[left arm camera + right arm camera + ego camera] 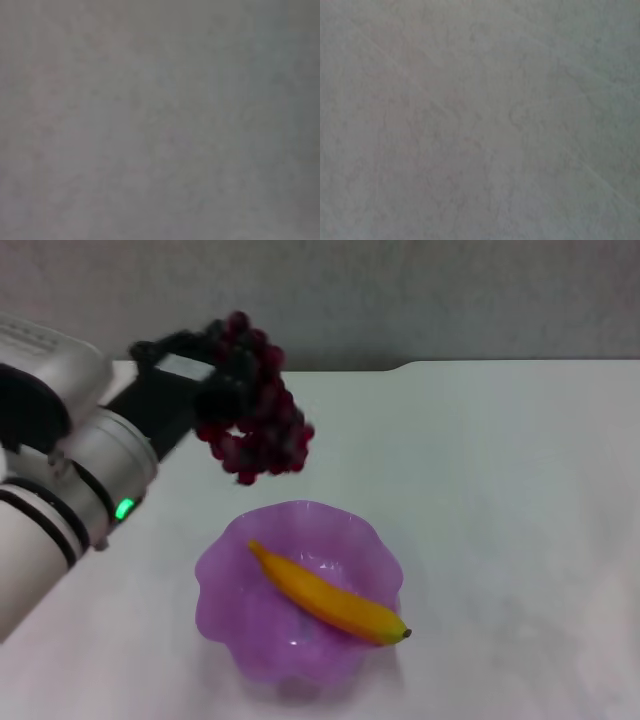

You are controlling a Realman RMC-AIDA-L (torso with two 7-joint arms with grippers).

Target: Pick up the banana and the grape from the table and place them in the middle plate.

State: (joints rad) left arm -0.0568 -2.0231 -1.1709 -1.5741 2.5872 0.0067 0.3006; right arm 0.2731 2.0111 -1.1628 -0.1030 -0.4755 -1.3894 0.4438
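In the head view the yellow-orange banana (pixel 330 598) lies inside the purple scalloped plate (pixel 225 600) near the front of the white table (pixel 500 490). My left gripper (pixel 215 380) is shut on the dark red-purple grape bunch (pixel 265 420) and holds it in the air, behind and above the plate's far left rim. The bunch hangs down from the fingers. My right gripper is out of view. Both wrist views show only a plain grey surface.
The table's far edge has a notch (pixel 405 365) at the back, with a grey wall behind it. My left arm (pixel 70 480) reaches in from the left side.
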